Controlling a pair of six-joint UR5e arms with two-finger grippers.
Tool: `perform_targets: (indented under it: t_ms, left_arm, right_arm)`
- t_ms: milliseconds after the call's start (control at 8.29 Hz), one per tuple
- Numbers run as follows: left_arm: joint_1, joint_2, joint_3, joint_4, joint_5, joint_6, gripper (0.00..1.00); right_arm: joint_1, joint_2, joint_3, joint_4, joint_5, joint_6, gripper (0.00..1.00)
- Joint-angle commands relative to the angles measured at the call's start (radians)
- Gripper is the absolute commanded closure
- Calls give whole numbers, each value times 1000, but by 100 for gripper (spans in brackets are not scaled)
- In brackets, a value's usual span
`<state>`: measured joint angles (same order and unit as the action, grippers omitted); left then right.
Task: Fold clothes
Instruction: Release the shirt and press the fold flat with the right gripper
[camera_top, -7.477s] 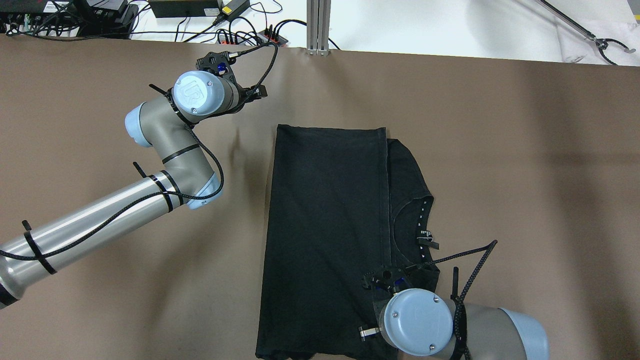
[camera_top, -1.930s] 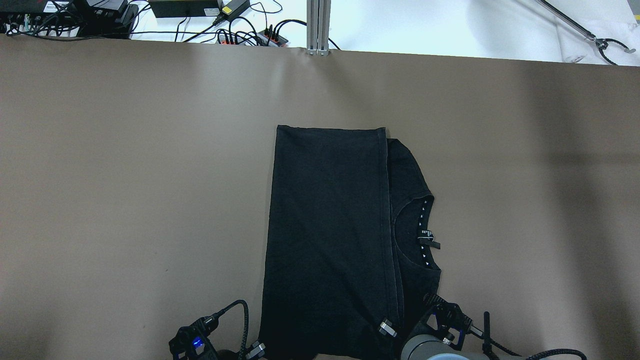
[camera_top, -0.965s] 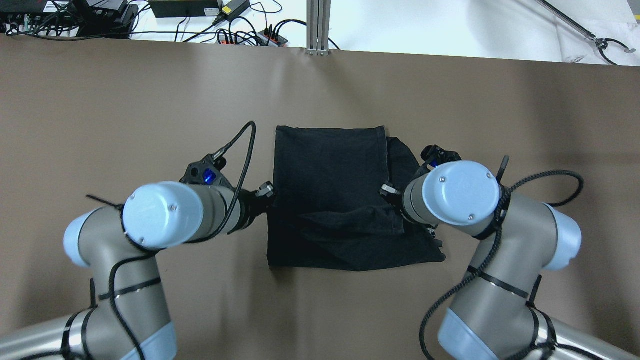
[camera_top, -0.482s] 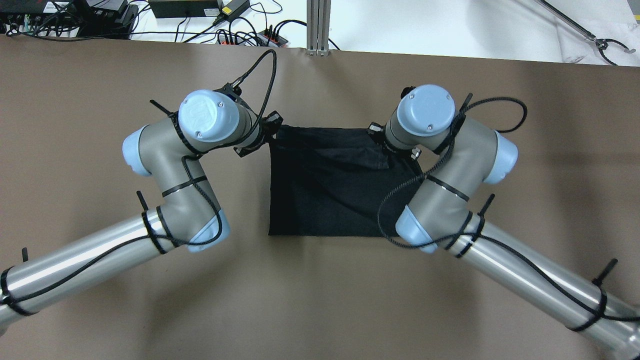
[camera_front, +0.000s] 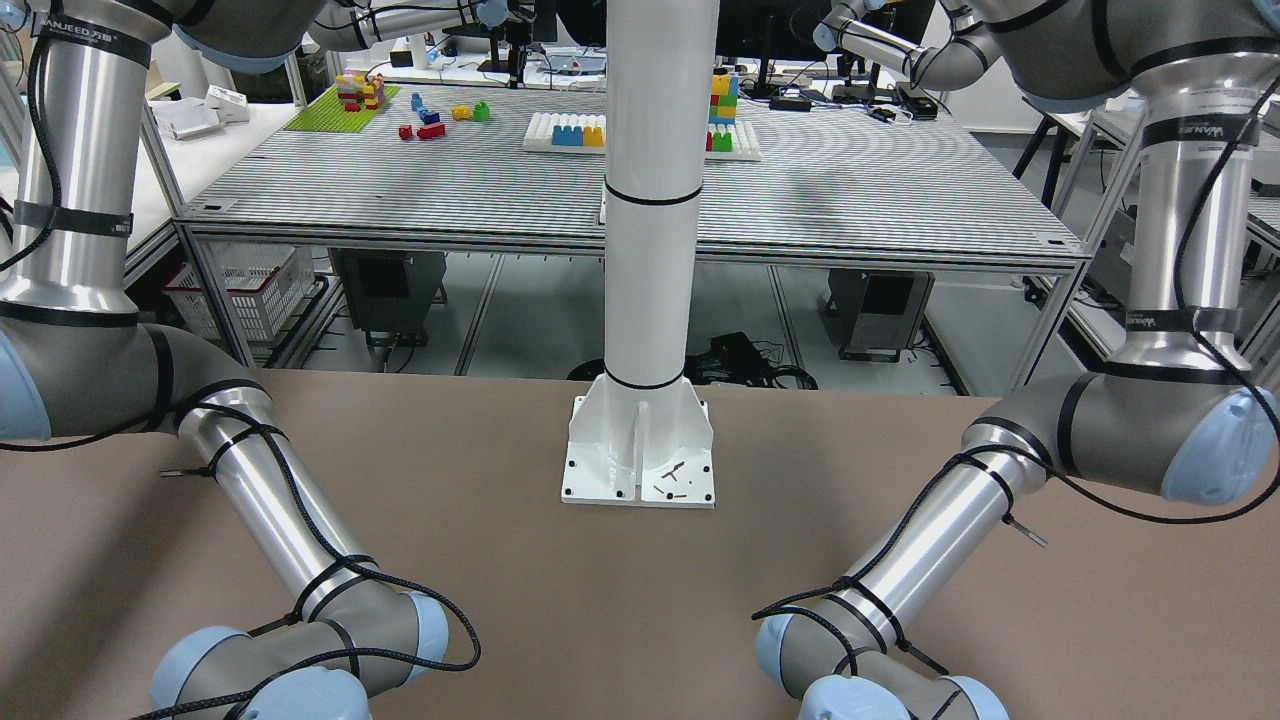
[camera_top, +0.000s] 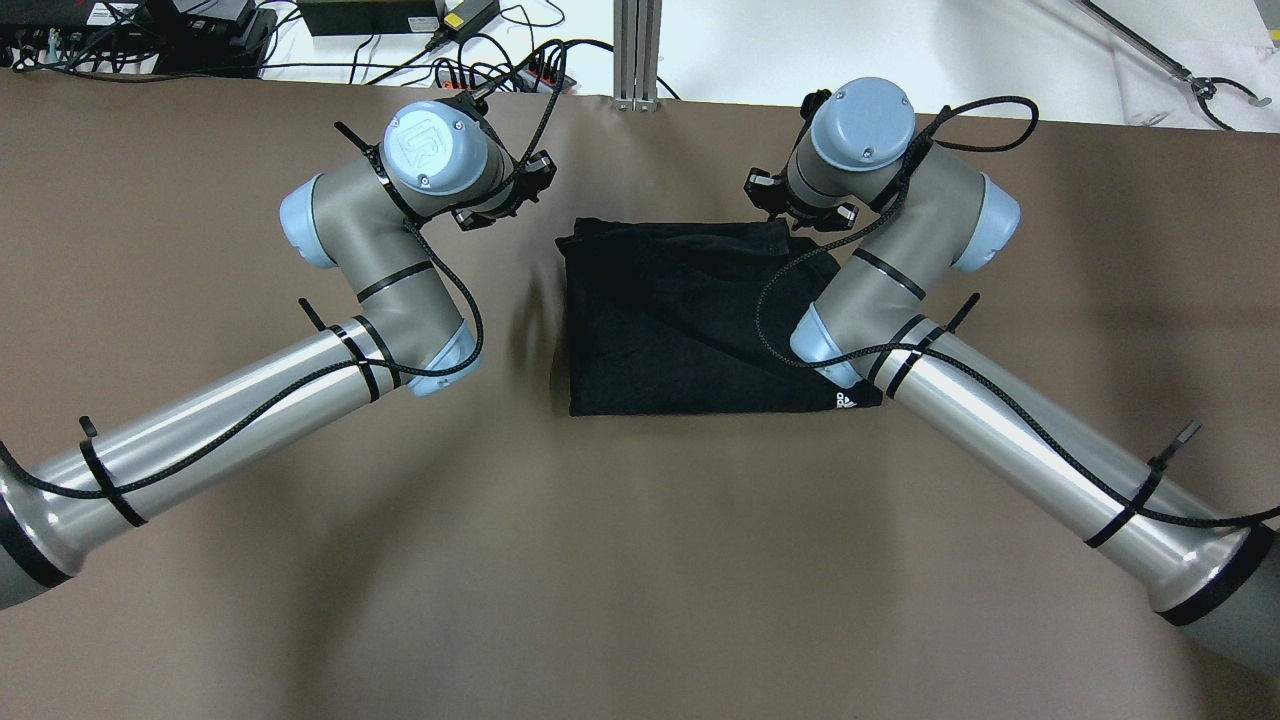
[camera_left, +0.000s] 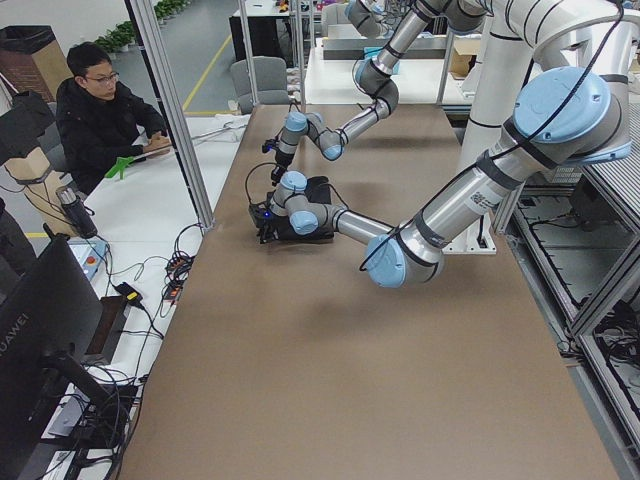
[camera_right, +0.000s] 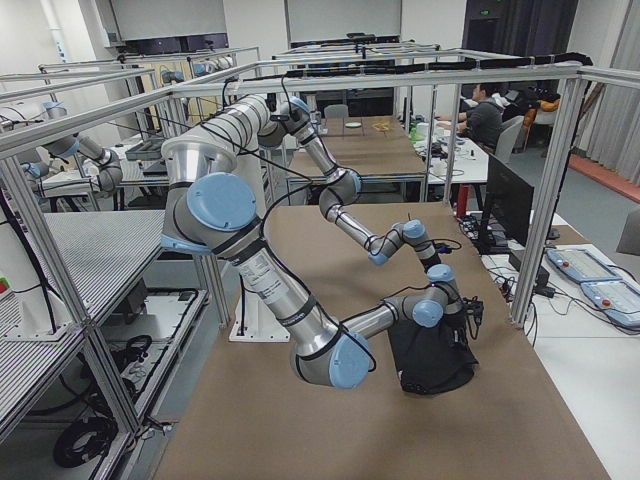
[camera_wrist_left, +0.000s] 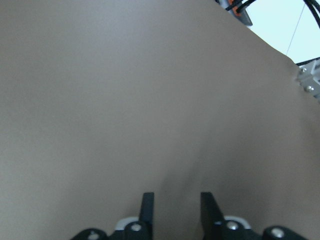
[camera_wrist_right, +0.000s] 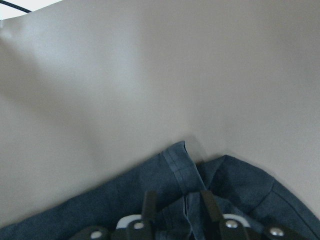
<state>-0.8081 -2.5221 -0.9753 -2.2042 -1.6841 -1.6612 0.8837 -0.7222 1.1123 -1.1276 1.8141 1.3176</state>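
Clothes (camera_top: 680, 320) now folded double (rumpled).

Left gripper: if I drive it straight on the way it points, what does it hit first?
Probably the bare table. The left gripper, jaws open, faces only brown tabletop in its wrist view; the black cloth lies off to its side. How far is unclear.

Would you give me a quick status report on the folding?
Left gripper open, empty, over table. Right gripper open above far corner of clothes. Clothes folded over, lying down. Right elbow overhangs their right edge.
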Motion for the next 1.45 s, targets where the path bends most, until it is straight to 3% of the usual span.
perform_targets:
  t_ms: [0, 241, 603, 844, 1327]
  left_arm:
    - [-39, -9, 29, -6, 3, 61, 5]
    - [-69, -7, 18, 0, -8, 170, 5]
    - [-91, -6, 18, 0, -11, 207, 5]
    - [-91, -6, 18, -2, -13, 206, 5]
    - [-91, -7, 17, -3, -13, 181, 5]
  right_arm:
    - [46, 17, -20, 12, 1, -113, 5]
    - [47, 7, -9, 12, 5, -205, 5]
    - [-26, -22, 124, -84, 31, -361, 5]
    - [-95, -19, 123, -179, -48, -513, 5]
    - [-140, -7, 46, -193, -148, -604, 5]
